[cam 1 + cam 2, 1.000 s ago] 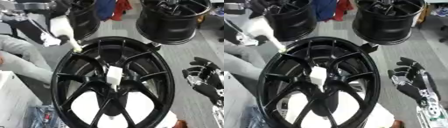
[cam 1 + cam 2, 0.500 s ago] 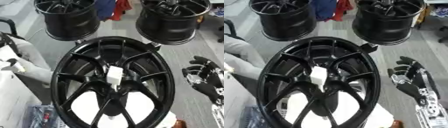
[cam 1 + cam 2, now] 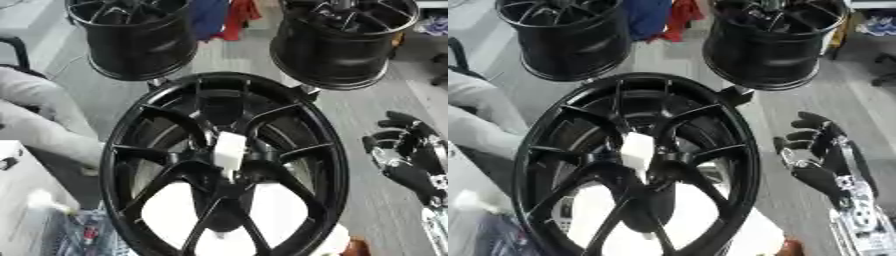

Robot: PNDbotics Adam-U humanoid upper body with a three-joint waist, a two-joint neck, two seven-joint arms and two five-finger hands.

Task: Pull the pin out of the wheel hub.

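A large black wheel hub (image 3: 332, 150) stands tilted in the middle of both views. A white pin (image 3: 229, 150) sticks out of its centre, where the spokes meet. Nothing touches the pin. To the right of the wheel my right hand (image 3: 820, 155) hangs apart from the rim. It is open, with relaxed fingers and nothing in it. My left hand shows at the lower left edge of both views.
Two more black wheels (image 3: 136, 35) (image 3: 346, 40) stand behind the hub. Blue and red cloth (image 3: 223, 17) hangs between them. A grey-clad limb of a person (image 3: 35, 120) lies at the left, and a white box (image 3: 22, 200) fills the lower left corner.
A white tool that touched the rim's upper left has drawn away to the lower left edge of both views. My right hand has hardly moved. The pin stays in the hub.
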